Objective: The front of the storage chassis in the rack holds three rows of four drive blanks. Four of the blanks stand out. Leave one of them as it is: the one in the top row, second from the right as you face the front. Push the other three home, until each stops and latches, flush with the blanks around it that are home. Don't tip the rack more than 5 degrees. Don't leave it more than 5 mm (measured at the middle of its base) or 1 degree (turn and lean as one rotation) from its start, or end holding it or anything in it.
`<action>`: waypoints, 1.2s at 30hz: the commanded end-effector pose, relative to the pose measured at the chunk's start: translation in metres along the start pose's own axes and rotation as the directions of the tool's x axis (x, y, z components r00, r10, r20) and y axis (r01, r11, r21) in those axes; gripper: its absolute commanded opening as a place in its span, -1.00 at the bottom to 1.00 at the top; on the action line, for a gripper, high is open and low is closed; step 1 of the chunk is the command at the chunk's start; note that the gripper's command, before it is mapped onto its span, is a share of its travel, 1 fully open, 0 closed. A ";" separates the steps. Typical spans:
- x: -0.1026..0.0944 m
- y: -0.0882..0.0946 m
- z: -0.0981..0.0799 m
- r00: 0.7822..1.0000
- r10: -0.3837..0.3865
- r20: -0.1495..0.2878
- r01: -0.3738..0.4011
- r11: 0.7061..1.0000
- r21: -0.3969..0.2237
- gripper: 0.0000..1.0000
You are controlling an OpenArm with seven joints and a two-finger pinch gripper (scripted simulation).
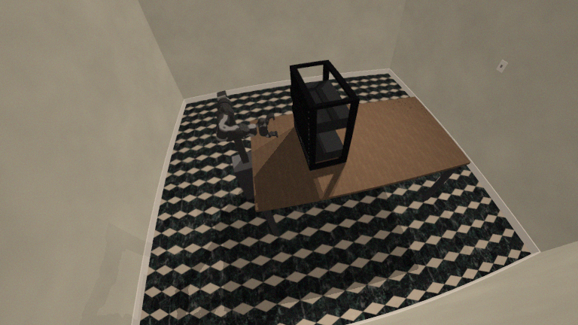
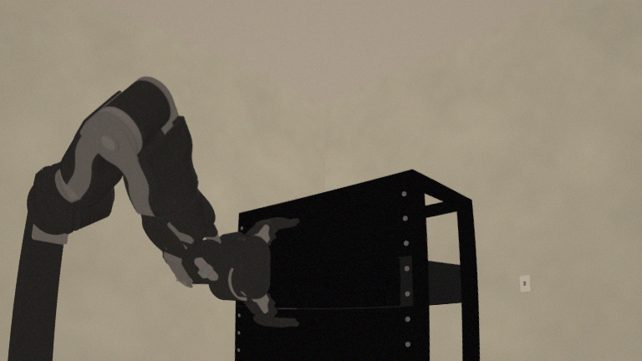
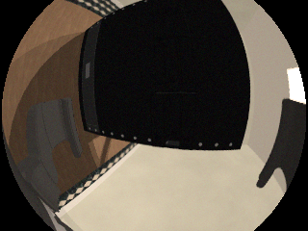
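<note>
A black open-frame rack (image 1: 323,114) stands on the brown table (image 1: 362,151), with dark chassis boxes on its shelves. Its front faces my arm; in the exterior view (image 2: 331,266) and the wrist view (image 3: 167,77) that front is in deep shadow, so I cannot make out the drive blanks or which stand out. My gripper (image 1: 268,127) is open and empty, held in the air to the left of the rack's front, apart from it. In the exterior view (image 2: 279,272) its two fingers spread wide in front of the rack. Both fingers frame the wrist view.
The arm's base post (image 1: 242,164) stands at the table's left edge. The room has a checkered floor and plain walls, with a small wall plate (image 1: 502,65) at the right.
</note>
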State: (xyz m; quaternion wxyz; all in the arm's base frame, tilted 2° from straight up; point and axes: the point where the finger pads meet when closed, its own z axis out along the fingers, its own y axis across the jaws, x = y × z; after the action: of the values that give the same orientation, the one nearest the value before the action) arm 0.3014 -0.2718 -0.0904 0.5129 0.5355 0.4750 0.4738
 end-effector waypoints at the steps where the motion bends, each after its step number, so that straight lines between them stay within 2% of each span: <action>1: 0.000 0.000 0.006 1.000 0.002 -0.014 -0.002 1.000 0.016 1.00; 9: -0.016 0.005 0.046 1.000 0.003 -0.014 -0.003 1.000 0.016 1.00; 11: -0.016 0.005 0.046 1.000 0.003 -0.014 -0.003 1.000 0.016 1.00; 20: -0.029 0.009 0.077 1.000 0.004 -0.015 -0.003 1.000 0.017 1.00; 26: -0.032 0.010 0.086 1.000 0.004 -0.016 -0.003 1.000 0.016 1.00; 36: -0.032 0.011 0.087 1.000 0.003 -0.017 -0.003 1.000 0.014 1.00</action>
State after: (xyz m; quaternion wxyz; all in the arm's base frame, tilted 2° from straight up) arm 0.3839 -0.3131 -0.0849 0.5037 0.5382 0.4824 0.4732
